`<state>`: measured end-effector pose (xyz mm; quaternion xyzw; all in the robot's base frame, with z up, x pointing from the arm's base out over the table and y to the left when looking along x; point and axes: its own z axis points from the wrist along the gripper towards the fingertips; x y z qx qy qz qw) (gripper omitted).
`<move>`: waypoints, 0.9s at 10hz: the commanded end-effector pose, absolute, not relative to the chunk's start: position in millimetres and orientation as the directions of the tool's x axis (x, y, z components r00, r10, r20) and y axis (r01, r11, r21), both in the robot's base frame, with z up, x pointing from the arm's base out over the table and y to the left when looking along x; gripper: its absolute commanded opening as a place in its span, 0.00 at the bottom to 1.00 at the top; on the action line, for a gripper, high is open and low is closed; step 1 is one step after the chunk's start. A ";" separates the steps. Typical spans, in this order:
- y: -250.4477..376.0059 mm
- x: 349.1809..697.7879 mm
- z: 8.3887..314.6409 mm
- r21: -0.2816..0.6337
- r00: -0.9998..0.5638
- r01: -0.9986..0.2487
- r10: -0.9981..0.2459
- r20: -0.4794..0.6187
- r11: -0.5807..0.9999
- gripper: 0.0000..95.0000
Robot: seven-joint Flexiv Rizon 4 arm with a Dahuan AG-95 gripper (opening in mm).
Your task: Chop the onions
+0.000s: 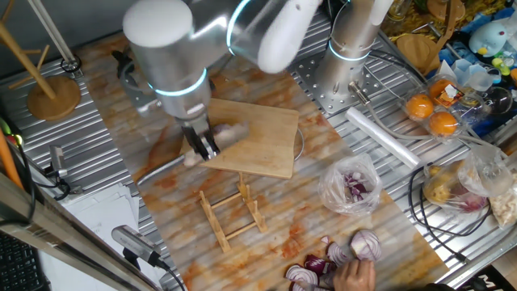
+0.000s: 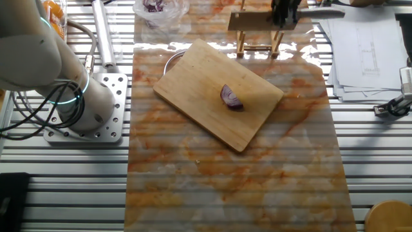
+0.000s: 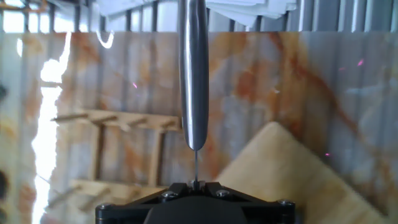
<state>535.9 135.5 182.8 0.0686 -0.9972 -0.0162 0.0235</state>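
Observation:
A small red-purple onion wedge [image 2: 232,96] lies on the wooden cutting board [image 2: 199,80], near its middle. In one fixed view it is a blurred pale-pink shape [image 1: 232,132] on the board [image 1: 258,141], just right of my gripper [image 1: 203,149]. My gripper is shut on a steel knife [image 1: 161,171] that sticks out to the left. In the other fixed view my gripper [image 2: 284,13] is above the wooden rack, away from the wedge, with the knife [image 2: 327,11] blade pointing left. In the hand view my gripper [image 3: 196,183] clamps the knife [image 3: 194,74] edge-on; the wedge is out of view there.
A wooden rack [image 1: 234,212] stands in front of the board. A clear bag with purple onion pieces [image 1: 351,187] lies to the right. Bigger onion halves [image 1: 339,257] and a person's hand [image 1: 355,276] are at the front edge. Oranges [image 1: 432,105] sit at the back right. The arm's base [image 2: 84,106] stands at the back right of the board.

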 end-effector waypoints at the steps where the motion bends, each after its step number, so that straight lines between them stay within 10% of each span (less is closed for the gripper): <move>1: 123.9 533.5 181.2 0.008 -0.978 -0.209 -0.209 0.024 0.978 0.00; 9: 123.9 533.5 181.2 0.000 -0.997 -0.062 -0.062 0.047 0.998 0.00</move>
